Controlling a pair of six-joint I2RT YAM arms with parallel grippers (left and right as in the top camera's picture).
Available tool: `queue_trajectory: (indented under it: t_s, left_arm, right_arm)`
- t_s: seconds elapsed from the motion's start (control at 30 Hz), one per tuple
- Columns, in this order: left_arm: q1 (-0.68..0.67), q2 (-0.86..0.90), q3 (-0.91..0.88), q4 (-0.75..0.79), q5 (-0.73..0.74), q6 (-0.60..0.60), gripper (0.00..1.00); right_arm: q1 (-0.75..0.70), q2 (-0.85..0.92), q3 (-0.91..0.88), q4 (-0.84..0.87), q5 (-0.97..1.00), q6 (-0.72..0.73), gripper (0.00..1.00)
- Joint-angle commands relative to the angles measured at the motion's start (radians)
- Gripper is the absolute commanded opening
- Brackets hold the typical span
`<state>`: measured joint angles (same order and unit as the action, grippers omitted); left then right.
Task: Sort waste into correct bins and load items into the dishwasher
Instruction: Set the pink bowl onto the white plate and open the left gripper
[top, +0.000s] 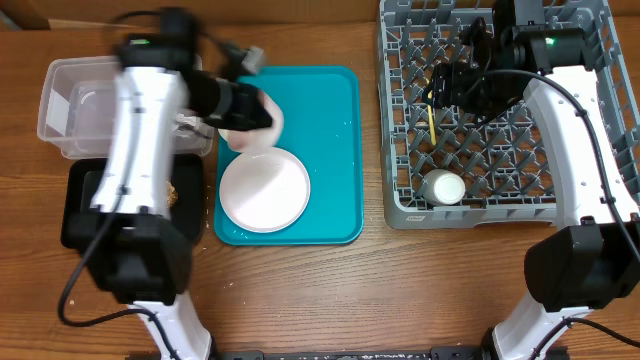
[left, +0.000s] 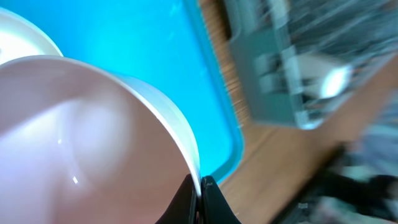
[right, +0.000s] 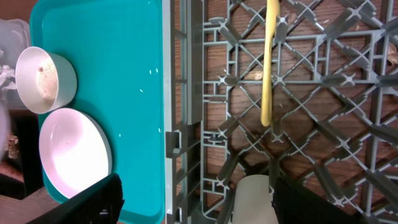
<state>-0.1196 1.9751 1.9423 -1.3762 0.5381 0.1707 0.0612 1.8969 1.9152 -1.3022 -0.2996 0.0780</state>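
My left gripper is shut on the rim of a small pink bowl and holds it at the far left of the teal tray. A white bowl on the tray has brown crumbs inside. The pale round plate lies on the tray just in front of it. My right gripper is open and empty above the grey dish rack. In the rack lie the yellow spoon and the small white cup.
The clear plastic tub stands at the far left, and the black tray is in front of it, partly hidden by my left arm. Bare wooden table lies between the teal tray and the rack.
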Motion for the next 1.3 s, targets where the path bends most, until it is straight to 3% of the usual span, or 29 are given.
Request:
queue_trajectory:
  t_s: [0.0,0.17,0.3,0.57,0.77,0.9,0.97,1.27]
  left_arm:
    - [-0.105,-0.014,0.014,-0.003,-0.359,-0.166,0.04]
    - [-0.222,-0.01,-0.04,-0.059,-0.6,-0.297,0.04]
    - [-0.242,-0.01,-0.145,-0.02,-0.596,-0.352,0.04]
    - [-0.288,-0.01,-0.372,0.152,-0.591,-0.354,0.04]
    - [-0.311,-0.01,-0.404,0.189,-0.594,-0.35,0.06]
    - [-0.316,-0.01,-0.403,0.199,-0.602,-0.312,0.46]
    - [-0.312,-0.01,-0.388,0.193,-0.615,-0.305,0.59]
    - [-0.285,-0.01,-0.106,0.179,-0.657,-0.286,0.71]
  right_arm:
    - [0.005,-0.029,0.027,0.003,-0.005,0.001,0.8]
    - [0.005,-0.029,0.027,0.001,-0.005,0.001,0.8]
    - [0.005,-0.029,0.027,0.004,-0.005,0.001,0.8]
    - [0.005,-0.029,0.027,0.017,0.009,0.001,0.8]
    - [0.005,-0.029,0.027,0.018,0.01,0.001,0.8]
    - [0.005,-0.029,0.027,0.017,0.01,0.001,0.8]
    - [0.005,-0.029,0.027,0.016,0.01,0.001,0.8]
    - [0.007,-0.029,0.027,0.017,0.01,0.001,0.8]
